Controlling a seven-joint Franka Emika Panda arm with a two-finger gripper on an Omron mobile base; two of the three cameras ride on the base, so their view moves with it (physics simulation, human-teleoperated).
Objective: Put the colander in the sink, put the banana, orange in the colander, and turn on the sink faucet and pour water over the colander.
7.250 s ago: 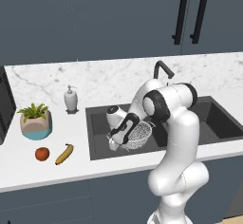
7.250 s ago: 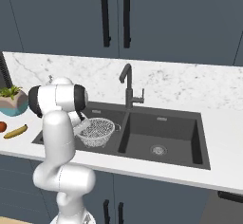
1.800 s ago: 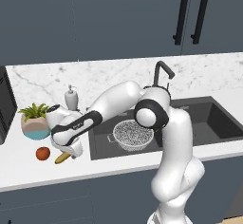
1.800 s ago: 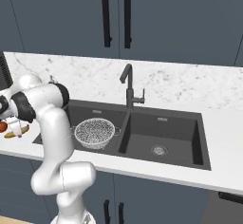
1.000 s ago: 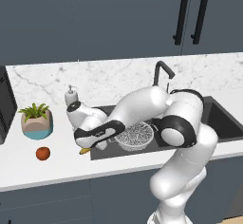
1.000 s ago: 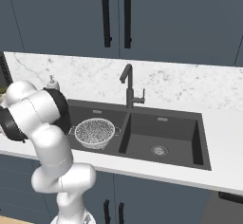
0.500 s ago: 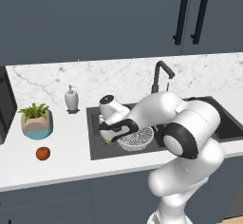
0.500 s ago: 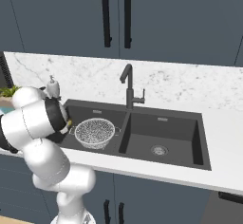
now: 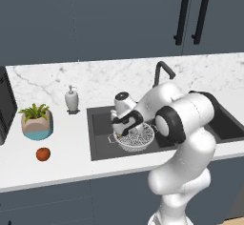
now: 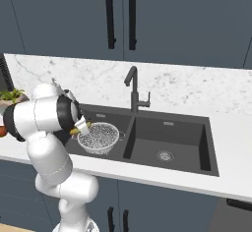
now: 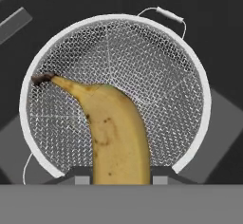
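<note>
The end effector [image 11: 121, 178] is closed narrowly on the banana [image 11: 114, 133], holding it by its thick lower part, and hangs directly above the colander [image 11: 190, 66], which sits in the left basin of the sink [image 10: 192, 128]. In the hand view the banana's dark tip reaches almost to the colander's rim on one side, so a release from here could, I judge, leave the fruit resting on the rim or tipping over it into the basin; a drop from height might also nudge the light colander off its spot. The orange [image 9: 43, 154] lies on the surface [image 9: 62, 148] well to the side of the colander, beyond the sink's edge and near a potted plant [image 9: 36, 120], so the arm has a long swing ahead and could knock the colander on the way out. The sink faucet [image 10: 133, 91] stands behind the colander at the divide between basins, its lever untouched as far as I can tell. The surface is white marble, with a soap dispenser [image 9: 71, 98] behind the sink's corner, and dark blue cabinets [image 10: 118, 14] above.
</note>
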